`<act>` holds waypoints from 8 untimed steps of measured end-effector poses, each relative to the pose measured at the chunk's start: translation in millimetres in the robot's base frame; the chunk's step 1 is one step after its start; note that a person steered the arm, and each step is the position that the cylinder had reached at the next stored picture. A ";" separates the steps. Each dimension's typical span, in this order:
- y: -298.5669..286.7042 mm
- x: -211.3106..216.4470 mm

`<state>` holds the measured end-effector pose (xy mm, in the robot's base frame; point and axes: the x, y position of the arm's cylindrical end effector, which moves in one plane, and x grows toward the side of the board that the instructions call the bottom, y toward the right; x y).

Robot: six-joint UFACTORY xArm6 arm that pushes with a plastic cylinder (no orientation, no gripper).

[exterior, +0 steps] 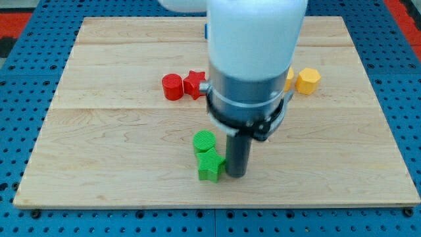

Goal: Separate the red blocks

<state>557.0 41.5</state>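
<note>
The wooden surface (118, 131) fills most of the view, a pale board lying on a blue perforated base (20, 99). Over its centre hangs the arm's white housing (256, 33), ending in a grey collar (247, 105) from which the dark rod descends. My tip (237, 175) meets the board at about 6 o'clock from the board's centre — this tool is a plain rod, with nothing to spread, press together or pinch.

Two red blocks sit at roughly 10 o'clock from the tip: a red cylinder (172, 87) and, at its 3 o'clock, a red star (194, 83). They lie just beside each other; whether they touch cannot be told. The star's far edge is hidden by the collar.

A green cylinder (204, 141) stands at 10 o'clock from the tip, and a green star (210, 165) lies at the tip's 9 o'clock, just beside the rod — contact cannot be confirmed.

At 2 o'clock from the tip rests a yellow hexagonal block (307, 80), with a second yellow block (289, 79), mostly hidden behind the arm, at its 9 o'clock. A sliver of a blue block (206, 30) shows at 12 o'clock, beside the housing.
</note>
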 end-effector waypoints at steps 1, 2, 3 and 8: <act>14.6 -45.9; 0.0 -98.9; -40.6 -136.0; -98.6 -162.5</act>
<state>394.5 -57.0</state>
